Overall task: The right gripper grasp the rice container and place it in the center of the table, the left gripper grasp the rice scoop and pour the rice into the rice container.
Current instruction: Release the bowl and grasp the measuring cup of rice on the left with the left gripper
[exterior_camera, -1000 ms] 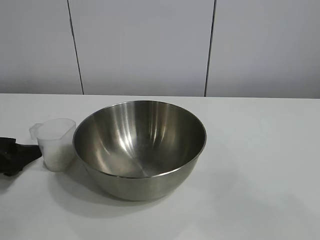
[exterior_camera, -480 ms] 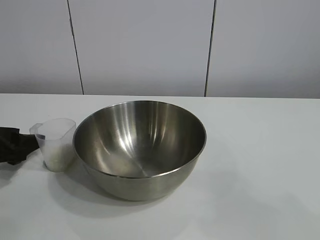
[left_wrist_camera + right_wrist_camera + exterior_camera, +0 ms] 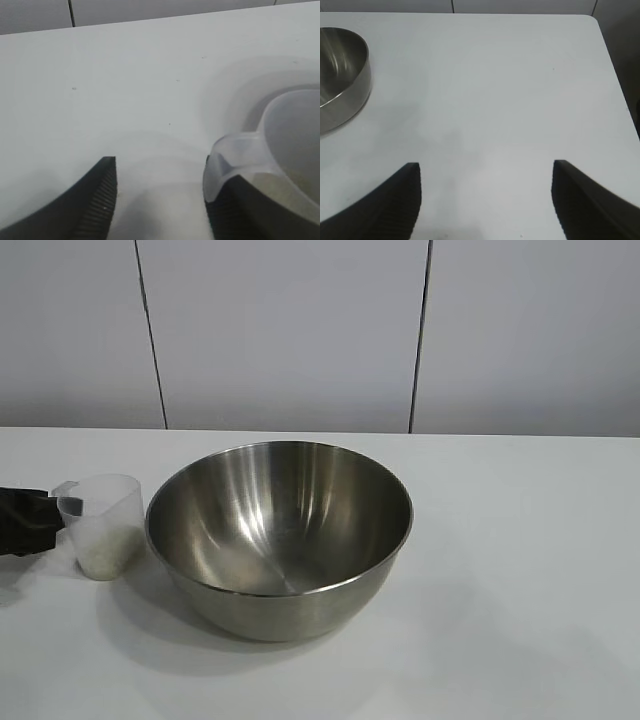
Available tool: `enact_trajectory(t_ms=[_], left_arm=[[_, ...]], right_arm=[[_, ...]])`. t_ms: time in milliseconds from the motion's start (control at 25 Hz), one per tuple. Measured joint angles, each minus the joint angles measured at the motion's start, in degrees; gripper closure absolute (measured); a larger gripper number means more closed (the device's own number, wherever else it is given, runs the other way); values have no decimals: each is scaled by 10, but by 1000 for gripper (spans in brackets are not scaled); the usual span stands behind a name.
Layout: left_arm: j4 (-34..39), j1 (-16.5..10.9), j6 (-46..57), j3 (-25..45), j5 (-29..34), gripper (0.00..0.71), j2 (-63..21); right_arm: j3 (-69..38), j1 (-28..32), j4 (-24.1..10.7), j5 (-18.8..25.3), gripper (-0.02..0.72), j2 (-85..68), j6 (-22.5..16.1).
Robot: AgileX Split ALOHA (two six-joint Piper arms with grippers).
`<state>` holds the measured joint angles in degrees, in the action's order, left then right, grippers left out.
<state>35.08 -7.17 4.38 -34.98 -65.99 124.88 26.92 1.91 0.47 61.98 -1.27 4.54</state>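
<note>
The steel rice container (image 3: 280, 535) stands on the white table (image 3: 520, 590), left of its middle; its edge shows in the right wrist view (image 3: 340, 75). The translucent rice scoop (image 3: 100, 525) stands just left of it, with rice (image 3: 100, 548) in its bottom. My left gripper (image 3: 45, 518) is at the far left edge, at the scoop's lip. In the left wrist view it (image 3: 160, 167) is open: one finger lies under the scoop's lip (image 3: 235, 155), the other stands apart, and bare table shows between them. My right gripper (image 3: 485, 167) is open and empty over bare table, right of the container.
A grey panelled wall (image 3: 300, 330) rises behind the table's far edge. The table's right edge and rounded corner (image 3: 600, 30) show in the right wrist view.
My left gripper has risen to the scoop's lip. The scoop has shifted slightly left, away from the container. The container has not moved.
</note>
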Motion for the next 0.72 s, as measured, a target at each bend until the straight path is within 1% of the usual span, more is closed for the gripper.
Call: enact_trajectory(t_ms=[160,200,240,360,440,720], left_arm=[[0,0,0,0,0,618,-3],[0,0,0,0,0,653,-7],[0,0,-1,0,0,671,-13],[0,0,-2,1,1,697,-32],[0,0,5,1,1,700,-43],[2,0,75,1,4,701,-81]], right_arm=[[0,0,0,0,201,0,0],[0,0,0,0,201,0,0],[0,0,0,0,201,0,0],[0,0,0,0,201,0,0],[0,0,0,0,201,0,0],[0,0,0,-1,201,0,0]])
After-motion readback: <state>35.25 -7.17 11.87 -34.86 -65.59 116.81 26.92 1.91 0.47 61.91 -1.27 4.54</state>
